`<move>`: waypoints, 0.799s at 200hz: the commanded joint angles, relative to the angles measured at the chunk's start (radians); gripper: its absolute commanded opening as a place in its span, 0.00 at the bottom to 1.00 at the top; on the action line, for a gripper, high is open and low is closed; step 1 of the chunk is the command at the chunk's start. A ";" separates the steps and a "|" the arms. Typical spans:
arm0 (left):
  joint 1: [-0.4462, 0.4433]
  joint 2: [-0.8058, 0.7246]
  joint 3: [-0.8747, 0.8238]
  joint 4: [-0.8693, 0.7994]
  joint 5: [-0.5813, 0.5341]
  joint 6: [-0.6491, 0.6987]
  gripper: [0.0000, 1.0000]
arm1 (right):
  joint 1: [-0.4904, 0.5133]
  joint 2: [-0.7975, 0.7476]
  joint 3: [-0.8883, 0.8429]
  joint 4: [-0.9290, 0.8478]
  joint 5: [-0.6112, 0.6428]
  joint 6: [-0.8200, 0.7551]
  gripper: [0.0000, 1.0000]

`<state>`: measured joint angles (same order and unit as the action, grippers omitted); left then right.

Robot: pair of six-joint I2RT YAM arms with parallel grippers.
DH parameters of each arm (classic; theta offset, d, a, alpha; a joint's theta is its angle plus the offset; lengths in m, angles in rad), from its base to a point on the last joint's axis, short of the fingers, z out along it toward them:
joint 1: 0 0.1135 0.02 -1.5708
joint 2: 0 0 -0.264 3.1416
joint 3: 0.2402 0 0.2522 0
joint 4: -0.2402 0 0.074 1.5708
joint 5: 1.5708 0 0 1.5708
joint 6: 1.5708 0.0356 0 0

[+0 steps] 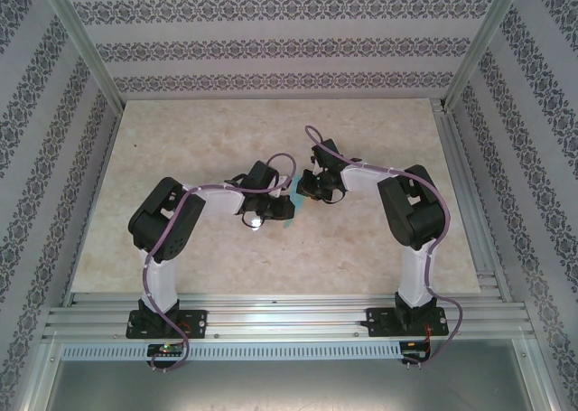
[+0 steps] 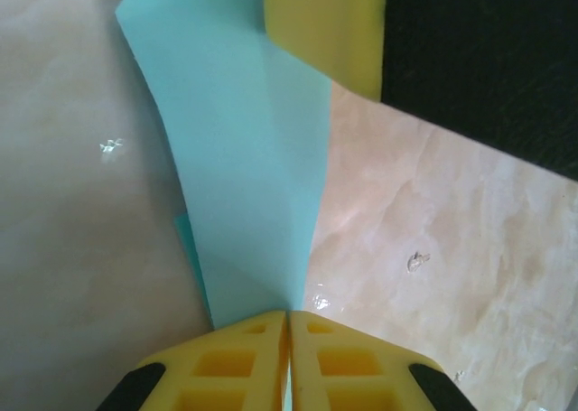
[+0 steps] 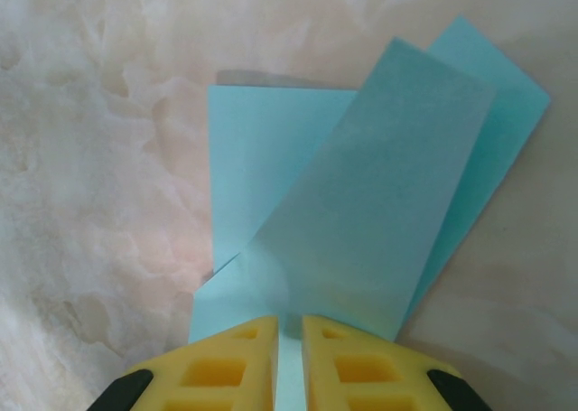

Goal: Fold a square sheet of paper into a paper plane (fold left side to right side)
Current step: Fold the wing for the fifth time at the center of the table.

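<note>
Beige table [image 1: 181, 140]: a pale, marbled surface with patterned walls around it. Two arms are bolted at its near edge, at the bottom of the overhead view.
Left arm [image 1: 167, 221]: black and white. It rises from the lower left, bends at the elbow, and reaches right toward the middle of the table.
Left claw [image 1: 260, 214]: sits at the centre of the overhead view, just left of the paper. In the left wrist view its yellow fingers [image 2: 244, 361] are at the bottom centre, pressed together and pinching the narrow end of the paper.
Paper plane [image 1: 285, 209]: thin light-blue folded paper, seen as a small sliver between the two claws in the overhead view. In the left wrist view it is a tapering strip that widens toward the top of the frame. In the right wrist view it shows overlapping layers, with a flat panel at centre left and a broad flap slanting to the upper right.
Right claw [image 1: 302, 194]: sits just right of the paper in the overhead view. In the right wrist view its yellow fingers [image 3: 348, 366] are at the bottom centre, slightly open over the paper, with a thin line of blue showing between them. One of its fingers also touches the paper's wide end at the top of the left wrist view.
Right arm [image 1: 415, 221]: black and white. It rises from the lower right and bends left toward the centre.
</note>
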<state>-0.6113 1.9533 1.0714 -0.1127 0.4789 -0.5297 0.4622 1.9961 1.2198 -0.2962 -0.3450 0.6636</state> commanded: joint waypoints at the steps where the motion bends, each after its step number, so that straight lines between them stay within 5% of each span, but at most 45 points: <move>1: -0.052 0.047 -0.050 -0.160 -0.156 0.040 0.09 | -0.012 0.006 0.036 -0.030 -0.004 0.007 0.16; 42: -0.089 0.026 -0.062 -0.258 -0.261 0.059 0.08 | -0.038 0.016 0.057 -0.028 -0.009 0.008 0.15; 160: -0.113 0.022 -0.097 -0.265 -0.275 0.059 0.06 | -0.085 0.090 0.131 -0.136 0.074 -0.091 0.12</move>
<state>-0.6971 1.9114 1.0576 -0.1429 0.2512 -0.5011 0.3988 2.0502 1.3109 -0.3733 -0.3443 0.6300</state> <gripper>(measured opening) 0.065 0.115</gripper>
